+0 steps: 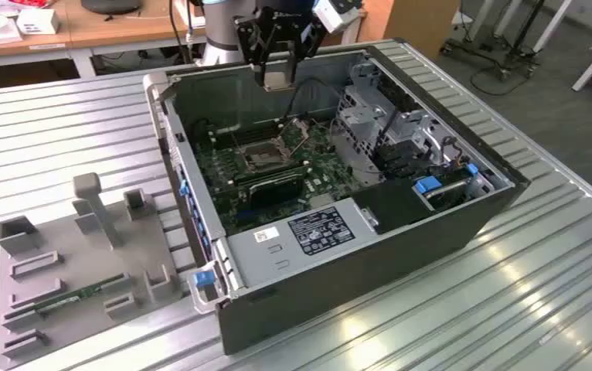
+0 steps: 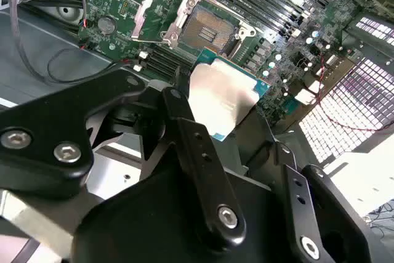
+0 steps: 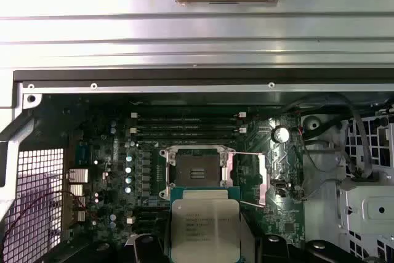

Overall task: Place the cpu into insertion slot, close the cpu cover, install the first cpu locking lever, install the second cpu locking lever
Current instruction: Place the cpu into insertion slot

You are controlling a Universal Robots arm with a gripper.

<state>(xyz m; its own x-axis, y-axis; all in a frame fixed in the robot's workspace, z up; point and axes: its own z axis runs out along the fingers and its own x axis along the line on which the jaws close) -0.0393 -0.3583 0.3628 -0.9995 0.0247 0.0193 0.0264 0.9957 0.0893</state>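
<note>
**Cpu pinched in the gripper, high over the open socket**

The gripper [image 1: 275, 71] was closed on the cpu [image 2: 225, 98], pinching it by two opposite edges with the dull metal face toward the wrist cameras. It hung above the inside of the computer case [image 1: 379, 255], well apart from the circuit board [image 1: 322, 182]. The insertion slot [image 3: 196, 173] lay below the cpu and toward the near side of the case in the exterior view, so the remaining path looked mostly downward with a small shift nearer. In the first wrist view the cpu's edges ran roughly parallel with the slot's silver frame, so little twist seemed needed. The cpu cover [image 2: 143, 12] stood swung back beside the slot, whose contacts lay bare.
</note>
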